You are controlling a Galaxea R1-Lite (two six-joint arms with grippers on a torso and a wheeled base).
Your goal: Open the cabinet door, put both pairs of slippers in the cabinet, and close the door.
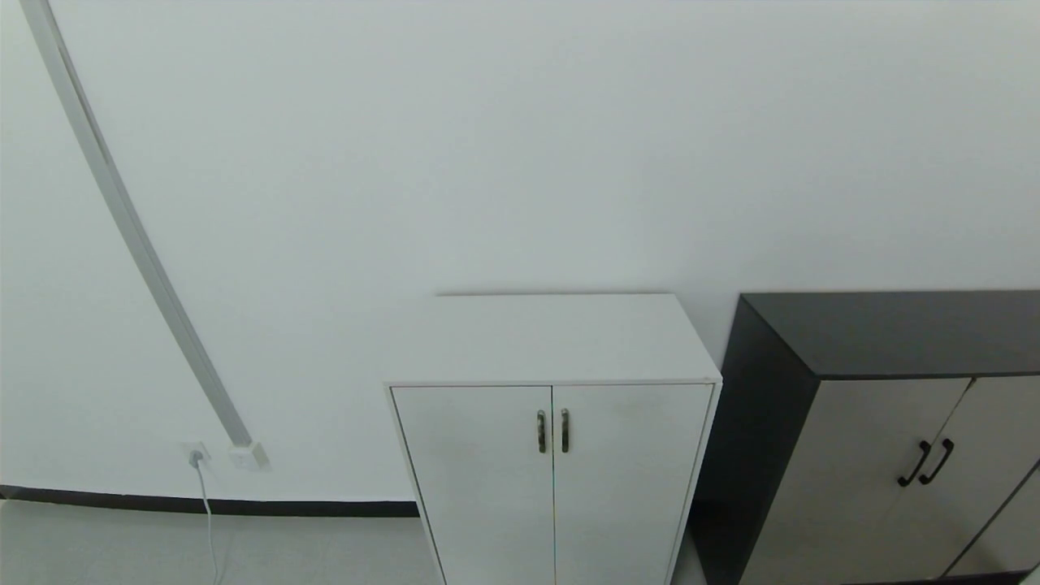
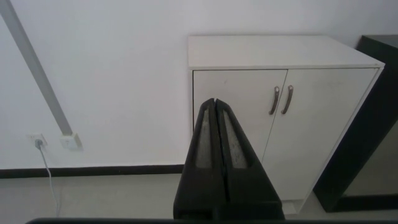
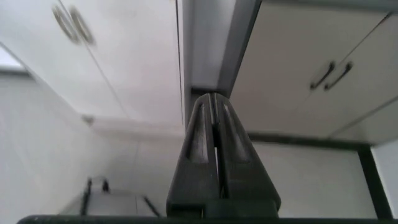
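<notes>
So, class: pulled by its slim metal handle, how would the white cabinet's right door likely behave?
The flat white right door looks rigid, so it probably swings rather than flexes. Its slim upright metal handle offers little grip and might slip.

The left jaws pressed together, empty; right jaws likewise

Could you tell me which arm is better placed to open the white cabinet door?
Probably left: the left gripper faces the white cabinet near its handles; the right gripper points low, at the gap beside the black cabinet.
</notes>
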